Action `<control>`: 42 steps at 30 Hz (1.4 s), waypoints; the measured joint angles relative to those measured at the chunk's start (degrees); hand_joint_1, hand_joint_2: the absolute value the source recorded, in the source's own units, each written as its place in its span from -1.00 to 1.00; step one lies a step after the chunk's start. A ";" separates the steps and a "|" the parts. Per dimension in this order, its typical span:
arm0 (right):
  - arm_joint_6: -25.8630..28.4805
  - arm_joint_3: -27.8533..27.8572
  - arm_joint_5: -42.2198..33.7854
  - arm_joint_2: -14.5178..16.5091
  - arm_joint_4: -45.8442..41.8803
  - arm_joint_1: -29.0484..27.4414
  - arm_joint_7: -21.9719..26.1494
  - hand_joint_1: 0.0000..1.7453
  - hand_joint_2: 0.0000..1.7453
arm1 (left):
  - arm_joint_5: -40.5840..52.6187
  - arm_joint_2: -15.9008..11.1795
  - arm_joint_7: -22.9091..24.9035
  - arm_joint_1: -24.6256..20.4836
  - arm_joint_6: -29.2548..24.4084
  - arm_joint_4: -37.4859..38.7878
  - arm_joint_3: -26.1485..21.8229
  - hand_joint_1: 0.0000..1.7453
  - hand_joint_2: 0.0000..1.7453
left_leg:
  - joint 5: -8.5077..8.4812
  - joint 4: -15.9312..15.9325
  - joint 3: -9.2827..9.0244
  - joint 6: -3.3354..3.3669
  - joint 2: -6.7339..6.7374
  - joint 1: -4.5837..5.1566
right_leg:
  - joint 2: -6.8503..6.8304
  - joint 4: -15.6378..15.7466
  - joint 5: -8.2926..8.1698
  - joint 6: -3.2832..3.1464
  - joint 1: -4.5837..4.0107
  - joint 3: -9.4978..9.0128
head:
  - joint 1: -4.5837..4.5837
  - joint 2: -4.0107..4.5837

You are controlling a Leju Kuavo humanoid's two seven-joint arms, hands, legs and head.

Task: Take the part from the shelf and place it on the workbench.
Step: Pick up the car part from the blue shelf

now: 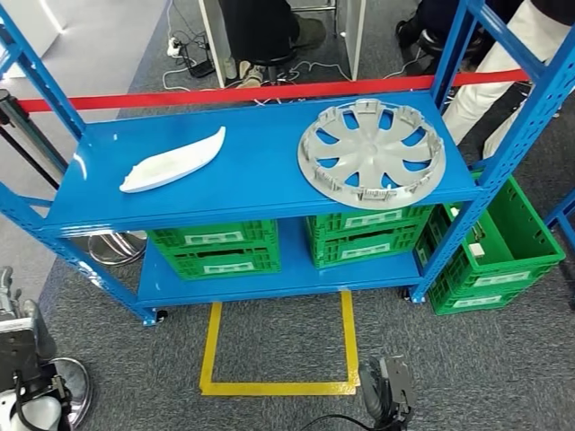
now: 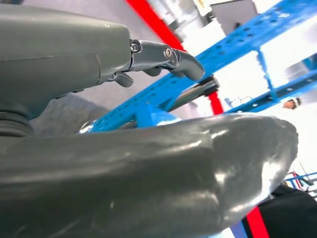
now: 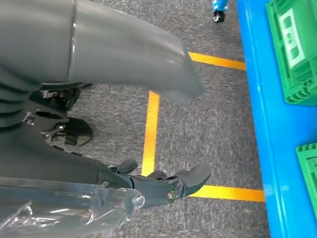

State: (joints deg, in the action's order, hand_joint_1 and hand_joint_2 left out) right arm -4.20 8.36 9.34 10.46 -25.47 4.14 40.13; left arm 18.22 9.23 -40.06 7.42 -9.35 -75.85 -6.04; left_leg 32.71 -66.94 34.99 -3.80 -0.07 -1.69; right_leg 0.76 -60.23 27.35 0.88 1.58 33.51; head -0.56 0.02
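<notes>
**Two parts on the top shelf, both hands low and empty**

The white part [image 1: 175,161], a long curved sliver tapering to a point at its far right end, lies flat on the left half of the blue shelf [image 1: 260,175], well apart from the hubcap [image 1: 371,153]. The hubcap is silver-grey, round, with open spokes and clips around its rim, and it lies on the right half with its edge reaching the front lip.

Below, green crates [image 1: 216,249] sit on the lower shelf and carry white labels whose writing is too small to read; another green crate [image 1: 499,247] stands on the carpet at the right. A red bar [image 1: 203,93] runs behind the shelf, and yellow tape [image 1: 278,388] marks a square on the floor.

The left hand [image 2: 157,163] hangs beside the shelf frame, fingers apart, holding nothing. The right hand [image 3: 149,124] hangs over the tape, fingers spread and empty.
</notes>
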 joint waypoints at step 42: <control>0.30 1.77 1.13 0.36 2.41 0.94 0.00 -1.00 -1.00 | 6.03 -2.41 0.02 1.44 -4.08 -2.85 4.83 -1.00 -1.00 | -11.53 10.71 1.70 2.71 -0.02 1.19 | 0.32 1.44 2.88 1.23 -1.36 -5.95 | 0.14 0.01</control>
State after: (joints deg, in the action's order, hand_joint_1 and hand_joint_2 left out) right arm -3.91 10.13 10.46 10.82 -23.06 5.09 40.13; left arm 24.25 6.82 -40.04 8.86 -13.43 -78.69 -1.21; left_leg 21.19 -56.22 36.69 -1.09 -0.09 -0.50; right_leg 1.08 -58.79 30.23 2.10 0.22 27.56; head -0.42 0.02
